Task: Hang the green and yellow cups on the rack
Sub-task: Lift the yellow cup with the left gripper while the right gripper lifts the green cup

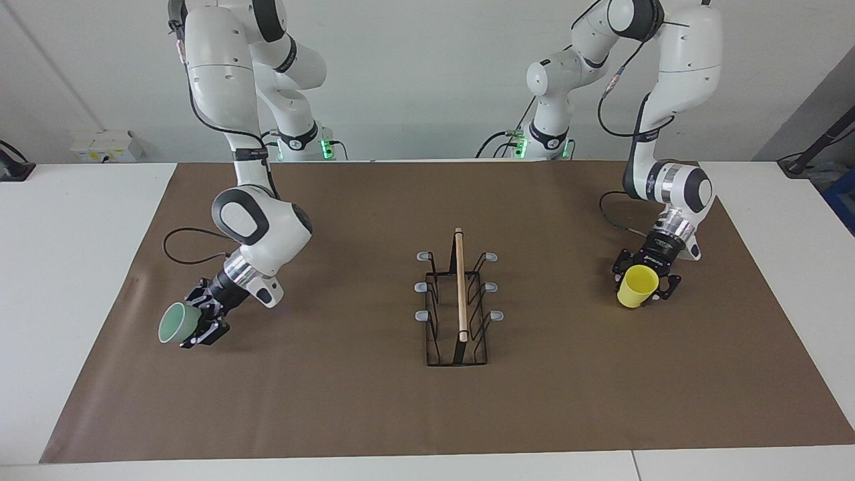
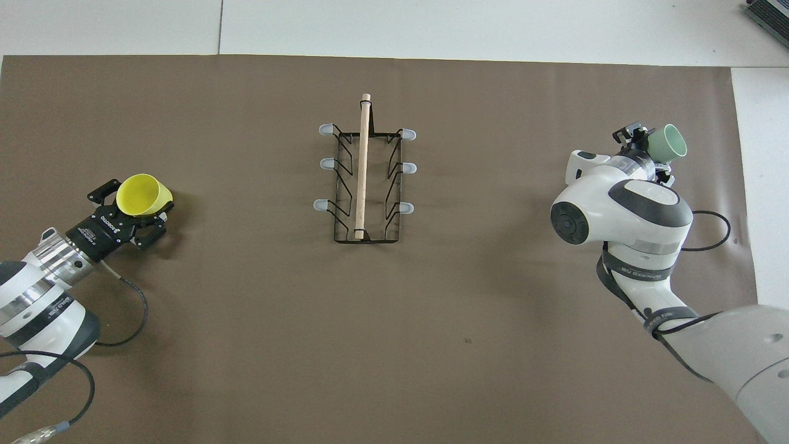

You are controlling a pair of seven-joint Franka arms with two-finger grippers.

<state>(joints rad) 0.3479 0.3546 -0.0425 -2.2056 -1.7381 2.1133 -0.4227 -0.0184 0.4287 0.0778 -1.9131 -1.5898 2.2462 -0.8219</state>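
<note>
The pale green cup [image 1: 175, 325] is pinched in the right gripper [image 1: 200, 324] over the brown mat [image 1: 347, 401] toward the right arm's end of the table [image 1: 73, 280], tipped so its open mouth faces away from the robots. The facing view looks straight into that mouth, while the overhead view shows the green cup [image 2: 667, 140] only past the arm's bulky white wrist, which hides most of the right gripper [image 2: 644, 145]. The yellow cup [image 1: 635, 286] is clamped in the left gripper [image 1: 646, 284] over the mat toward the left arm's end. In the facing view its outer wall and rim show, with the black finger links splayed to either side. The overhead view instead looks into the yellow cup [image 2: 143, 195] and shows the left gripper [image 2: 132, 213] with its body and cable trailing back along the arm. Between the two cups, well apart from both, the black wire rack [image 1: 457, 314] stands on the middle of the mat. Its wooden rod [image 1: 460, 284] runs along the top, pointing from the robots outward, and all six grey-tipped pegs are bare. The overhead view lays the rack [image 2: 367, 185] out flat, three pegs on each side of the rod [image 2: 362, 166]; the facing view shows its height above the mat.
</note>
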